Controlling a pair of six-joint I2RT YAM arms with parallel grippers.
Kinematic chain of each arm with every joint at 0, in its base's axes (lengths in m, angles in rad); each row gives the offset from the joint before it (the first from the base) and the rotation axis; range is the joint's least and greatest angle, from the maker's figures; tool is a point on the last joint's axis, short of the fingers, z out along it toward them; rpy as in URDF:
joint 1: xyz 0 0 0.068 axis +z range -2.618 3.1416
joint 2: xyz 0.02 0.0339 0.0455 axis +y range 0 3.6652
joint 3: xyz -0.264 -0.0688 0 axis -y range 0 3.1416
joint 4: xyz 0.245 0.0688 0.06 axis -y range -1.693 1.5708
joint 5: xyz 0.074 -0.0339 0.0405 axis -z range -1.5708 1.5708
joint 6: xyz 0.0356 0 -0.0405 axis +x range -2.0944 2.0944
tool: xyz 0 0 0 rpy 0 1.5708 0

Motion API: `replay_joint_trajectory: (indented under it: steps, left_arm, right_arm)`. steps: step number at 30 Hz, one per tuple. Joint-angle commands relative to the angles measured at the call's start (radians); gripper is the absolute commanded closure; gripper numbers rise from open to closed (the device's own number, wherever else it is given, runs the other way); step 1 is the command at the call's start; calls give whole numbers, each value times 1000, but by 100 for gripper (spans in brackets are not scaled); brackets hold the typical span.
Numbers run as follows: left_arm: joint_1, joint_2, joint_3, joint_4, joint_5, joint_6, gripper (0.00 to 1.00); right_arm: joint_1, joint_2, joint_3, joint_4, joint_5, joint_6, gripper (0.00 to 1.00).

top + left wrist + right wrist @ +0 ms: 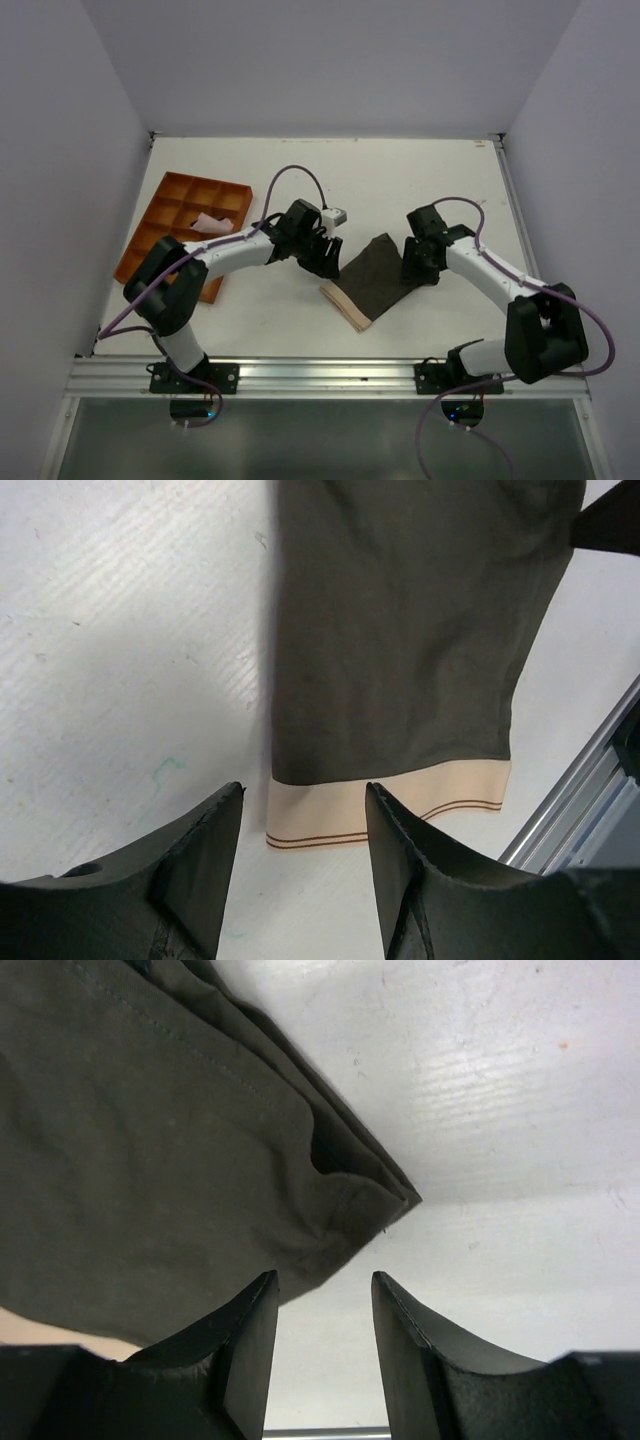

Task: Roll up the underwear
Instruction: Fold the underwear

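The underwear [372, 278] lies flat on the white table, folded into a broad, rough rectangle, dark brownish-grey with a tan waistband [342, 305] at its near-left end. My left gripper [322, 258] is open and empty, just left of the cloth; in the left wrist view its fingers [205, 865] stand apart over the table near the waistband [390, 805]. My right gripper [417, 262] is open and empty at the cloth's right end; in the right wrist view the cloth's corner [340, 1200] lies just ahead of the fingers [245, 1345].
An orange compartment tray [180, 225] stands at the left, with a small pale pink cloth [212, 222] in it. The table's near edge has a metal rail [330, 375]. White walls close off the left, back and right.
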Motion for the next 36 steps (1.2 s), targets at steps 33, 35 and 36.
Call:
replay_joint_trajectory:
  steps: [33, 35, 36]
  left_arm:
    - [-149, -117, 35, -84, -101, -187, 53]
    - [-145, -93, 51, -32, -26, -196, 55]
    - [-145, -81, 51, -8, 8, -201, 56]
  right_arm:
    - [-5, -252, -354, 213, -80, 272, 58]
    - [-5, -252, -363, 222, -80, 281, 58]
    - [-5, -251, -370, 230, -81, 284, 58]
